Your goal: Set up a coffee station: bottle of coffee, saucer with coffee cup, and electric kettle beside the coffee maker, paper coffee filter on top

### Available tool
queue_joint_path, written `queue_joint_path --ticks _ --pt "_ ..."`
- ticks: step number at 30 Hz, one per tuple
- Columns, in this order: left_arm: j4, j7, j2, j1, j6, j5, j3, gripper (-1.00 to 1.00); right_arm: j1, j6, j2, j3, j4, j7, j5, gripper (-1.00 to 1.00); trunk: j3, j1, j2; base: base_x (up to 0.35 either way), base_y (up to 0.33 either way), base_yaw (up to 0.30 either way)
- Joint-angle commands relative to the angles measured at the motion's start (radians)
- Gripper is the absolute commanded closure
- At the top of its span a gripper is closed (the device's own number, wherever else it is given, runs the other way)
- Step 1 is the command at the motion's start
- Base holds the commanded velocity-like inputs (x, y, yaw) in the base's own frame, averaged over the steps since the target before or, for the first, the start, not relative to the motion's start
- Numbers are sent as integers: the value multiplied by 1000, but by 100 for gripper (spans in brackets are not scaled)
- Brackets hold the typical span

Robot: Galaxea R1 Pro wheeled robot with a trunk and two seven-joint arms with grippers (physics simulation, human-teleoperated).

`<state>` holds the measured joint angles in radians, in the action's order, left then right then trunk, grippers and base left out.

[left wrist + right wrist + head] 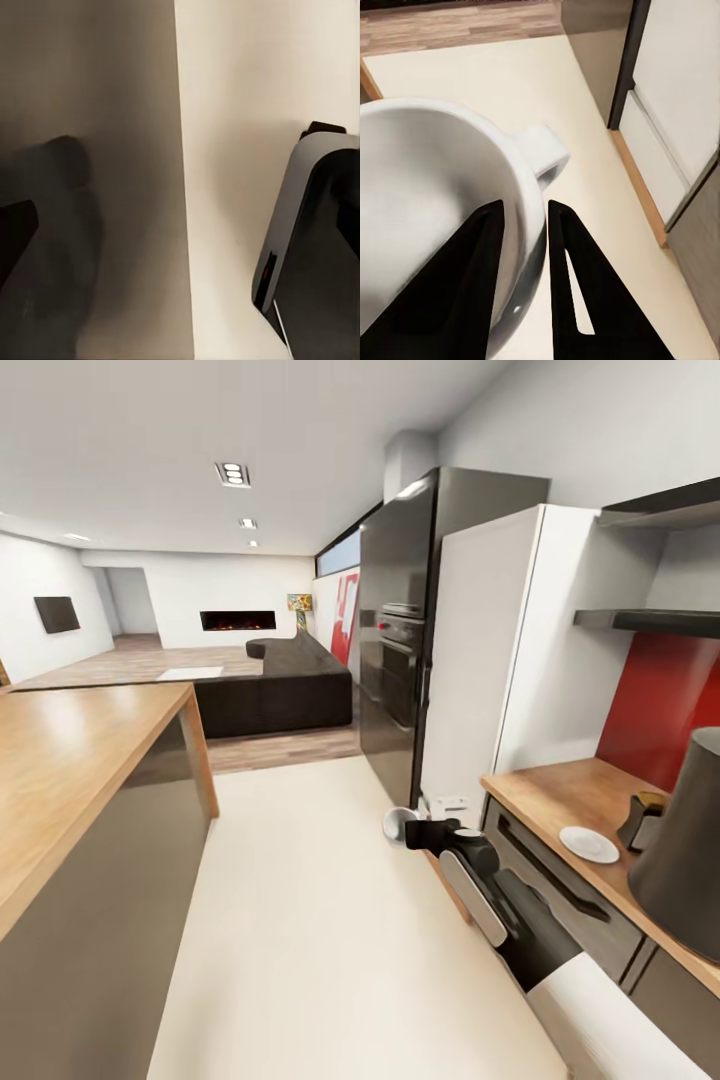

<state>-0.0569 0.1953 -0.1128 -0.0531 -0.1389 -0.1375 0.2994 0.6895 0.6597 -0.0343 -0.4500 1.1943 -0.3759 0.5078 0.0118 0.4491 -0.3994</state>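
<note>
The right gripper pinches the wall of the white coffee cup, one finger inside the rim and one outside, and in the head view holds it out over the pale floor, just off the far end of the kitchen countertop. On that countertop, to the right, the saucer lies bare, with the coffee maker just beyond it and the tall dark electric kettle nearer the robot. The cup step seems in hand: next the arm likely needs to swing right and lower the cup onto the saucer; the left gripper's opening cannot be told.
</note>
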Motion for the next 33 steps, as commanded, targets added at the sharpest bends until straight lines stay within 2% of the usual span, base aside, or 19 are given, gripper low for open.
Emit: queue_joint_path --ticks 1,8,21,33 --pt "2 3 0 -1 -4 -11 8 -100 1 0 -1 -3 1 -7 12 100 0 1 -1 319 180 0" --pt "2 3 4 -1 -4 -11 7 -100 1 0 -1 -3 2 -7 12 100 0 1 -1 317 145 -17" --pt "2 3 5 -1 -5 -11 7 -100 1 0 0 -3 1 -7 12 100 0 1 -1 330 98 -231" --pt "2 3 7 -1 -5 -11 4 -100 1 0 1 -3 2 -7 12 100 0 1 -1 330 152 -15"
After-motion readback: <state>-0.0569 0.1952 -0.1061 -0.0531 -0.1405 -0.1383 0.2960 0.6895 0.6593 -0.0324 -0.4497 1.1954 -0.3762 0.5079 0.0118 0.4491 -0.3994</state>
